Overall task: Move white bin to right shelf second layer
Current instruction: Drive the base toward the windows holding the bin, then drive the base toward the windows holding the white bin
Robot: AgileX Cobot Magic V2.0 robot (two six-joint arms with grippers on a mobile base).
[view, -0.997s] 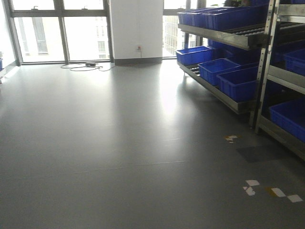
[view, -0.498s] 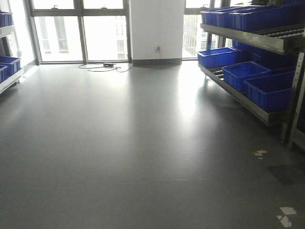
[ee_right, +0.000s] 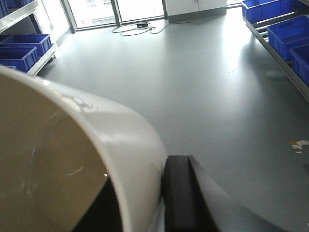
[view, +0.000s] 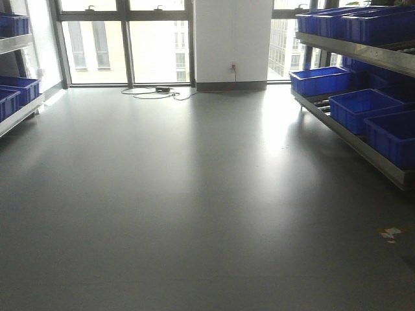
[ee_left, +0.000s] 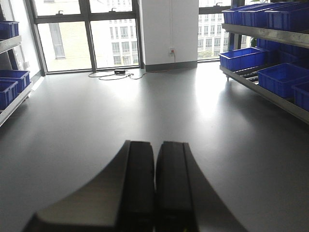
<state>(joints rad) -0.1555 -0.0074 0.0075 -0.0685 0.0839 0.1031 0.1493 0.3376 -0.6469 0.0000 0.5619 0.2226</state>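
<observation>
The white bin (ee_right: 72, 145) fills the lower left of the right wrist view, glossy and cream-white, with its hollow facing the camera. My right gripper (ee_right: 145, 181) is shut on its wall: one black finger (ee_right: 179, 193) presses outside, the other is inside. My left gripper (ee_left: 155, 145) is shut with nothing in it, above bare floor. The right shelf (view: 353, 139) stands along the right edge of the front view. Its second layer (view: 363, 55) is a sloping steel level that carries blue crates (view: 363, 24). Both grippers are well away from it.
More blue crates (view: 360, 103) sit on the rack's lowest level. A second rack with blue crates (view: 16, 91) stands at far left. A cable and power strip (view: 159, 92) lie by the windows, next to a white pillar (view: 230, 39). Tape marks (view: 392, 232) dot the grey floor.
The front view has swung left: the right rack slid toward the right edge, the near rack post left the frame, and the left rack came into view.
</observation>
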